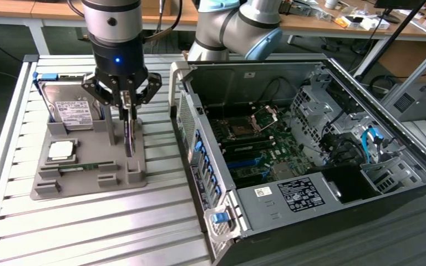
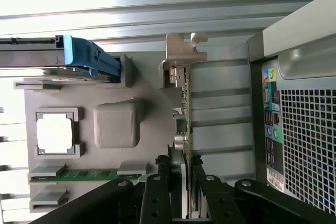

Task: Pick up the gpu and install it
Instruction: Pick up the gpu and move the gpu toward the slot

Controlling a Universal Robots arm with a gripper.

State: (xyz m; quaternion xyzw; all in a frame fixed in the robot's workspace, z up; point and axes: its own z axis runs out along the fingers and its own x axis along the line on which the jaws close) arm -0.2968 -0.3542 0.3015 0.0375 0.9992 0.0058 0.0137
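The gpu (image 1: 129, 136) (image 2: 185, 114) stands on edge, upright, in a slot of the grey component holder (image 1: 87, 185) (image 2: 142, 77), near the holder's edge on the exterior view's right. It is a thin dark card; in the wrist view it appears edge-on, with a bent silver end bracket (image 2: 184, 48) at its far end. The gripper (image 1: 127, 102) (image 2: 186, 203) is clamped on the card's upper edge, with one black finger against each face. Whether the card is lifted clear of its slot cannot be determined.

On the same holder, toward the exterior view's left:
- a silver hard drive (image 1: 74, 111) (image 2: 52, 59) with a white label and a blue rail, propped upright;
- a square metallic processor (image 1: 60, 149) (image 2: 54, 132) in a recess;
- a narrow green memory stick (image 1: 84, 165) (image 2: 86, 175) standing on its long edge.

The holder rests on a ribbed aluminium table (image 1: 87, 233) (image 2: 157, 3). Just beside it, on the exterior view's right, lies an open computer case (image 1: 272, 83) (image 2: 304, 145) with perforated metal panels and its motherboard (image 1: 261, 149) exposed.
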